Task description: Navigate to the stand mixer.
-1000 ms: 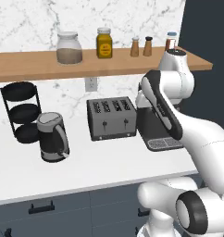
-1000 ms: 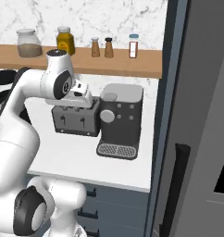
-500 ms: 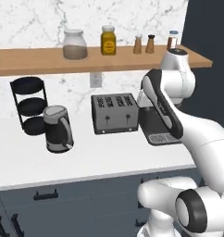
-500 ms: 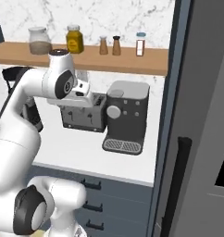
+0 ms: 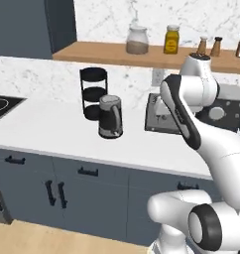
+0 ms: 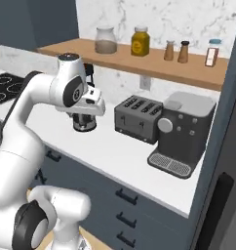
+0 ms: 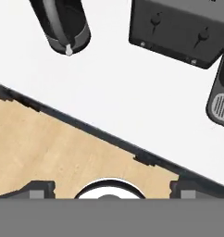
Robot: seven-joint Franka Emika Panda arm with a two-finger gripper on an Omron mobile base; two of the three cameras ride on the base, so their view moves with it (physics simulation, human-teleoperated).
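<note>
The stand mixer is out of view. My gripper point(image 7: 109, 189) hangs over the front edge of the white counter point(image 7: 132, 88), pointing down at counter and wooden floor. Its fingertips point(image 7: 40, 188) stand wide apart with nothing between them, so it is open. In the right base view the hand point(image 6: 90, 103) hovers in front of a dark grey kettle point(image 6: 83, 121). That kettle point(image 5: 110, 116) stands left of the dark four-slot toaster point(image 5: 156, 114).
A dark coffee machine point(image 6: 186, 132) sits right of the toaster point(image 6: 138, 118). A black tiered stand point(image 5: 93, 92) is behind the kettle. Jars and shakers line the wooden shelf point(image 5: 137, 53). A black cooktop point(image 5: 0, 106) lies at the far left. A tall dark panel point(image 6: 222, 146) bounds the right.
The whole scene has slid rightward in both base views: the base has turned to the left. The cooktop has come into view; the arm's pose is unchanged.
</note>
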